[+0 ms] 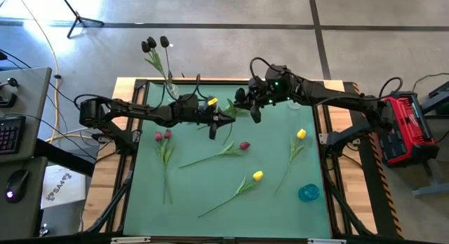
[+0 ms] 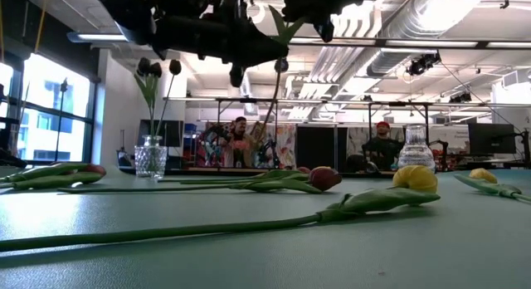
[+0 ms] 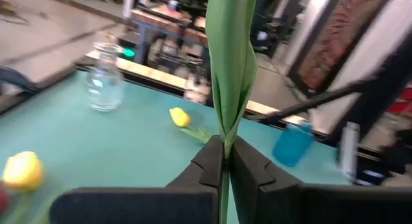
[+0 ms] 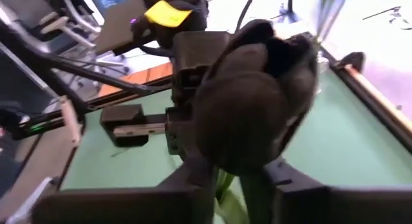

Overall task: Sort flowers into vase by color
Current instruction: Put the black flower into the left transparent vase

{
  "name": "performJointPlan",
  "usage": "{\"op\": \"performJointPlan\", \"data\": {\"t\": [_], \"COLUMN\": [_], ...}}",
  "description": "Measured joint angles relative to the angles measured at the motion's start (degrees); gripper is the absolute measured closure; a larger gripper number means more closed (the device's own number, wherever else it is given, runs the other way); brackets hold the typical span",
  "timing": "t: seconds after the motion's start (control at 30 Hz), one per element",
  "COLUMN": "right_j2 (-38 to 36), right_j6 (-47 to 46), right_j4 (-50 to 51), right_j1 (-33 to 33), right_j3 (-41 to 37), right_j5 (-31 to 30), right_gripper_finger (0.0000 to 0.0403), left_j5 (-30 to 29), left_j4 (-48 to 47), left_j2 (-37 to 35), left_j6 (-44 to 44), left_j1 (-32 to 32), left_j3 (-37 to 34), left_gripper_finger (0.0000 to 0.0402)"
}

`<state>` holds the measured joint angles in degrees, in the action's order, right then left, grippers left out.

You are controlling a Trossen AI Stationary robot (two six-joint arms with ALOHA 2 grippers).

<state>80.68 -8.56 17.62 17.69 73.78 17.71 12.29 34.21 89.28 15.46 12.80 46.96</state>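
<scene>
A black tulip is held up in the air between my two grippers over the far middle of the green mat point(image 1: 210, 195). Its dark head point(image 4: 257, 108) fills the right wrist view, and its green leaf point(image 3: 228, 56) and stem point(image 2: 272, 98) hang down clear of the table. My left gripper point(image 1: 223, 119) is shut on the tulip. My right gripper point(image 1: 247, 106) is right at the tulip's head end. Three more black tulips point(image 1: 156, 43) stand in a clear vase point(image 1: 170, 88) at the far left edge. My left gripper pinches the tulip between its two fingers, at the point where the leaf wraps the stem point(image 3: 225, 147). The fingers lie across the stem. The leaf rises beyond them, the stem runs on below point(image 3: 224, 198), and the tulip is clear of the table.
On the mat lie two red tulips point(image 1: 163, 137) at the left, one red tulip point(image 1: 244, 146) in the middle, and yellow tulips point(image 1: 301, 134) point(image 1: 257, 176) at the right. A blue vase point(image 1: 309, 193) stands near the right front. An empty clear vase point(image 2: 415, 148) stands at the far right.
</scene>
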Motion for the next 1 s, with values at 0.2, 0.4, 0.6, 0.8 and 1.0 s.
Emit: {"op": "performJointPlan", "data": {"t": [0.2,0.4,0.6,0.8,1.0], "right_j2": [-1.99,-7.97,-10.98,-10.77,-10.6], "right_j6": [-1.92,-4.54,-4.49,-4.48,-4.46], "right_j4": [0.4,5.12,9.84,11.33,11.48], "right_j1": [0.44,0.31,0.29,0.29,0.29], "right_j3": [-0.02,-0.02,-0.02,-0.02,-0.02], "right_j5": [-8.05,-23.67,-25.07,-25.09,-25.09], "right_gripper_finger": [0.0242,0.0192,0.02,0.021,0.0213], "left_j5": [-13.2,-29.73,-33.98,-34.02,-33.98], "left_j4": [0.0,0.05,1.36,2.71,1.88], "left_j2": [-2.72,-10.37,-20.69,-27.39,-31.01], "left_j6": [-0.6,-3.09,-12.13,-16.22,-17.66], "left_j1": [2.02,7.65,17.62,27.52,33.1], "left_j3": [-0.3,-5.51,-12.98,-17.52,-19.12], "left_gripper_finger": [0.04,0.0401,0.0401,0.0401,0.0401]}}
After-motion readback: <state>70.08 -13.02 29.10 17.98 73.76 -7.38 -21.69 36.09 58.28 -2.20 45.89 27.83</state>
